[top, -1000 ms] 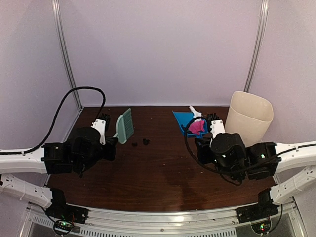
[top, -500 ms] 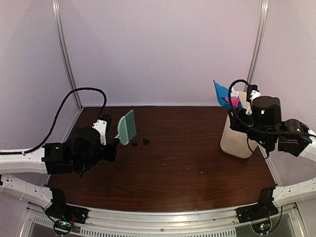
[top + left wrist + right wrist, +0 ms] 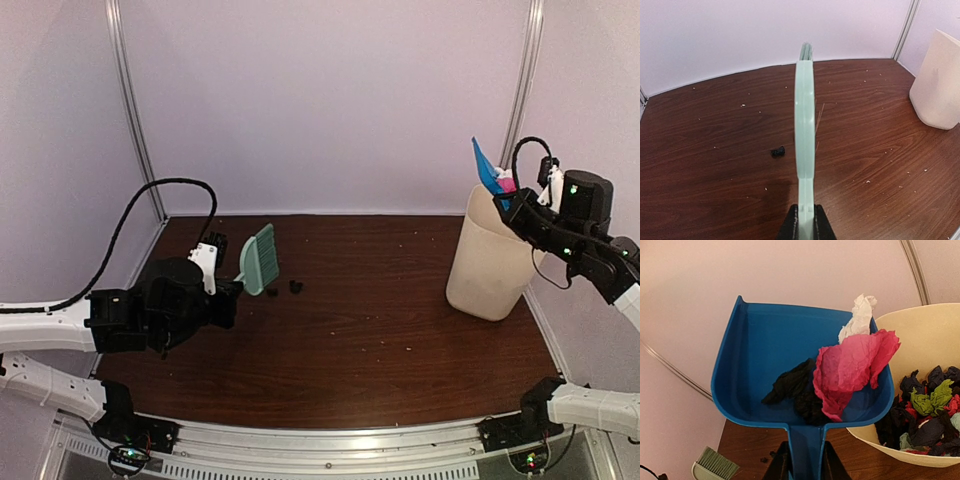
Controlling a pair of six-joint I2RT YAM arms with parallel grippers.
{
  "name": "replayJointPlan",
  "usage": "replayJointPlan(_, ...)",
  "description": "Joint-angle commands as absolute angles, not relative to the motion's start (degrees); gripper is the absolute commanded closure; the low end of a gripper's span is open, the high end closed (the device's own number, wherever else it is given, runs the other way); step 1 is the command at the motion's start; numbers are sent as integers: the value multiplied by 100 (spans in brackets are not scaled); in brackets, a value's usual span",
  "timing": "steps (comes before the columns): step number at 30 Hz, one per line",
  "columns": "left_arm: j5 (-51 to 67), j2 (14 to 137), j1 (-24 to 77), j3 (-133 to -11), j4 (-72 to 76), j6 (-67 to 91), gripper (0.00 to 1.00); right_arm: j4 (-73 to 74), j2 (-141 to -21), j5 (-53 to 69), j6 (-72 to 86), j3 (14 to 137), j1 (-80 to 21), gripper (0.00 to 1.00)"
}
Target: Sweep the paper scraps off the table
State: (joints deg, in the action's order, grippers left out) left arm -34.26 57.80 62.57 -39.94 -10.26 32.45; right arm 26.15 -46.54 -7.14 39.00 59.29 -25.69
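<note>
My left claw [image 3: 805,227] is pinched tight on the flat handle of a pale green plastic brush [image 3: 805,120]. I hold it edge-on and low over the table [image 3: 715,190]. I cannot tell whether its bristles touch the wood. The table is a smooth, dark reddish-brown top with a streaky wood grain, speckled with pale crumbs.

Two of the paper scraps [image 3: 272,291] lie on the wood just beside the brush head. They are small black crumpled bits, near each other but apart. My left wrist camera shows only one of them, and the brush blocks the rest.

Farther off on the right, my right claw [image 3: 805,462] is raised high and clamped on the stem handle of a blue dustpan [image 3: 765,350]. The dustpan is glossy plastic, a wide scoop with raised side walls. It is tilted steeply, with one corner at the rim of a tall, cream, smooth-walled bin [image 3: 912,335] that stands on the far right of the table.

In the dustpan I count:
- one white twisted bit at the top
- one large magenta-pink sheet, heavily crinkled
- a black crumple below them, which may be one piece or two

The bin holds a heap of crumpled paper, mostly black and dark blue. There is also one green wad, some red bits and a pale piece, too tangled for me to count.
</note>
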Motion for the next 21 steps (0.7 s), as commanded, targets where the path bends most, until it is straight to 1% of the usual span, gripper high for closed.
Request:
replayJointPlan(1,-3351,5741,6222,-3973,-641,3189,100,1928,-4523,871,4529,5719,-1883,100)
replayJointPlan(5,-3341,5688,6223,-3948,-643,3194,100,1459,-4366,1611,5117,5547,-1269,100)
replayJointPlan(8,-3332,5665,6220,-3938,-640,3199,100,1057,-4364,2167,5603,5418,-988,100)
replayJointPlan(15,-3343,5603,6223,-3905,-648,3212,100,36,-4278,2598,6692,5057,-618,100)
replayJointPlan(18,-3349,5558,6222,-3885,-635,3225,100,-863,-4183,2726,7404,4688,-492,100)
replayJointPlan(21,-3345,5530,6221,-3869,-643,3239,100,-2061,-4048,2755,8421,4072,-363,100)
